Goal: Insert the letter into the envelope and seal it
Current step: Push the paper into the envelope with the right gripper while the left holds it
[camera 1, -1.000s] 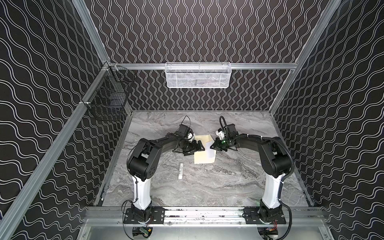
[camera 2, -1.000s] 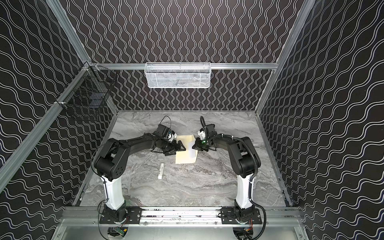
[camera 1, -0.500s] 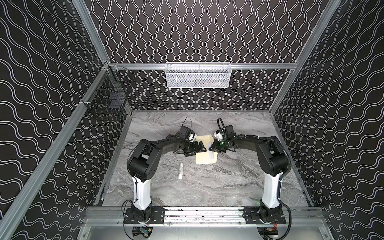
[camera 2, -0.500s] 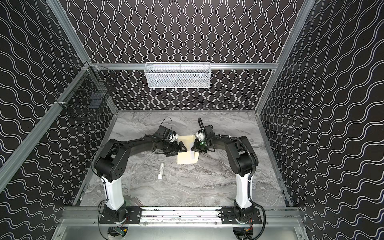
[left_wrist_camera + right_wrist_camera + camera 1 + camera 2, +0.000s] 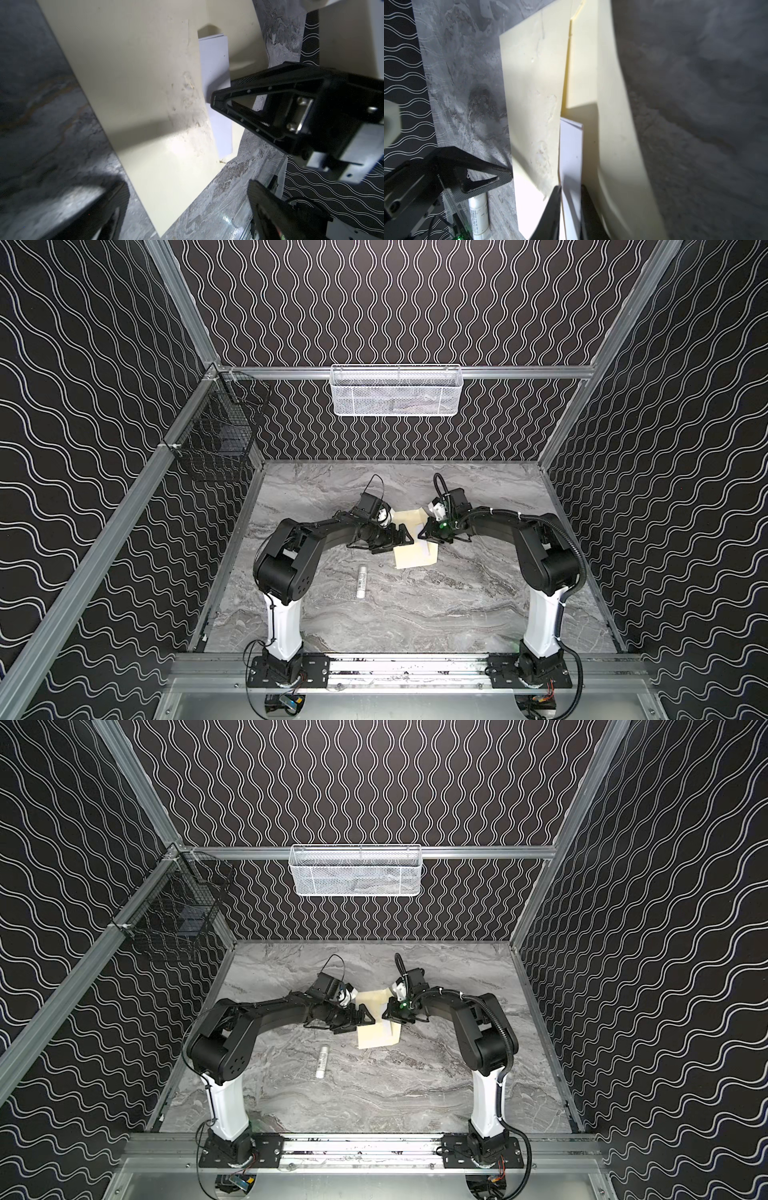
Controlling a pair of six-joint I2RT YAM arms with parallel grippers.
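The cream envelope (image 5: 415, 560) (image 5: 376, 1038) lies flat mid-table with its flap (image 5: 409, 516) open toward the right. The white letter (image 5: 428, 546) (image 5: 216, 72) (image 5: 571, 149) is tucked partly into the pocket, and a strip of it sticks out. My right gripper (image 5: 422, 533) (image 5: 570, 189) sits at that strip. Its jaws stand a narrow gap apart with the paper's face showing between them. My left gripper (image 5: 405, 533) (image 5: 187, 207) is wide open low over the envelope's (image 5: 145, 83) left part, holding nothing.
A white glue stick (image 5: 362, 581) (image 5: 478, 214) lies on the marble table in front of the envelope, to its left. A white mesh basket (image 5: 395, 389) hangs on the back rail. A black wire basket (image 5: 220, 435) hangs on the left rail.
The right gripper has slid the letter further into the envelope, so less white shows. Its jaws have parted slightly. The left gripper has stayed open and barely moved.
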